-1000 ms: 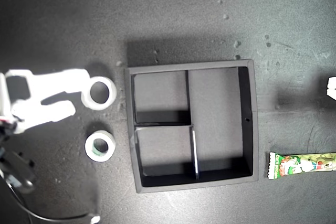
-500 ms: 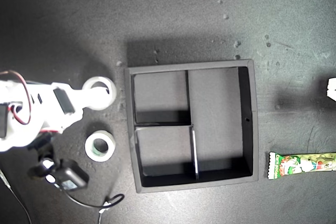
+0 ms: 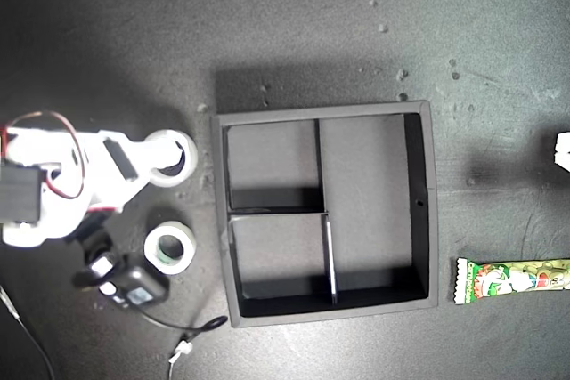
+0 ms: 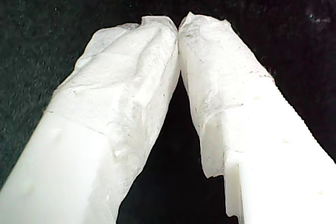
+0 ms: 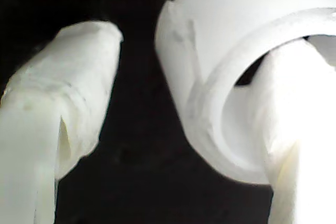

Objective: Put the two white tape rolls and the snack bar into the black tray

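You'll see my second gripper (image 5: 178,72) spread around the plain white tape roll (image 3: 171,157), one finger (image 5: 294,145) through its hole, the other outside, apart from the wall; the green-cored tape roll (image 3: 170,248) lies nearby; the snack bar (image 3: 512,279) lies at the exterior view's right; the black tray (image 3: 426,211) shows bare compartments; my first gripper (image 4: 179,27) is pinched closed, holding nothing.
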You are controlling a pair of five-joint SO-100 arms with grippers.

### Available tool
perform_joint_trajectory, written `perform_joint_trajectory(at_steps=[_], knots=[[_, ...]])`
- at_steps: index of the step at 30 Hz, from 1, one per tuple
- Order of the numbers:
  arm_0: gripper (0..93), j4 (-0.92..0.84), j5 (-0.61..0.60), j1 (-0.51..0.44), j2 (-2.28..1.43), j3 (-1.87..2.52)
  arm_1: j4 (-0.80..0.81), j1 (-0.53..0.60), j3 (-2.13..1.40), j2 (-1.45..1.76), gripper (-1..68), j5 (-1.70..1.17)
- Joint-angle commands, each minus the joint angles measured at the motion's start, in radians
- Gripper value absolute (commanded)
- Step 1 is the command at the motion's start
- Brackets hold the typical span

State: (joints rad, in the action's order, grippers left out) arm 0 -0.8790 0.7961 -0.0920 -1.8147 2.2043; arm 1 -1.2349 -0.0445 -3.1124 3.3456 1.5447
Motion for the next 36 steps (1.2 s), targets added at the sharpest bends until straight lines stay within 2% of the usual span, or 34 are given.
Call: perform_joint_trajectory(at_steps=[1,5,9,11,13,15,19,22,24,28,32,34,36], knots=[[9.8,-0.034,0.014,0.043,0.021,-0.083,0.035,0.017,-0.012,0.005,-0.4,0.101],[3.9,-0.143,0.018,0.071,0.002,-0.178,0.040,0.005,-0.012,0.005,-0.5,0.370],[2.9,-0.327,-0.029,0.086,-0.018,-0.385,0.061,-0.046,-0.012,0.005,-0.6,0.440],[2.7,-0.428,-0.060,0.081,0.008,-0.543,0.137,-0.092,-0.012,0.005,-0.6,0.299],[2.6,-0.526,-0.084,0.057,0.064,-0.742,0.238,-0.144,-0.011,0.005,-0.6,0.051],[2.4,-0.614,-0.100,0.021,0.155,-0.956,0.336,-0.149,0.006,0.005,-0.6,-0.255],[2.3,-0.744,-0.104,-0.052,0.367,-1.319,0.405,-0.091,0.097,0.005,-0.4,-0.612],[2.5,-0.833,-0.097,-0.097,0.545,-1.560,0.393,-0.029,0.216,0.005,-0.3,-0.805],[2.5,-0.945,-0.089,-0.107,0.701,-1.792,0.371,0.011,0.308,-0.006,-0.2,-0.904],[2.5,-0.953,-0.077,-0.081,0.788,-1.832,0.379,0.138,0.431,-0.012,0.0,-1.043],[2.6,-0.953,-0.091,-0.052,0.879,-1.879,0.471,0.264,0.443,-0.086,2.9,-1.055],[2.7,-0.953,-0.095,-0.037,0.922,-1.905,0.526,0.279,0.405,-0.124,-0.1,-0.973],[2.7,-0.953,-0.097,-0.023,0.953,-1.916,0.531,0.267,0.341,-0.129,-0.3,-0.805]])
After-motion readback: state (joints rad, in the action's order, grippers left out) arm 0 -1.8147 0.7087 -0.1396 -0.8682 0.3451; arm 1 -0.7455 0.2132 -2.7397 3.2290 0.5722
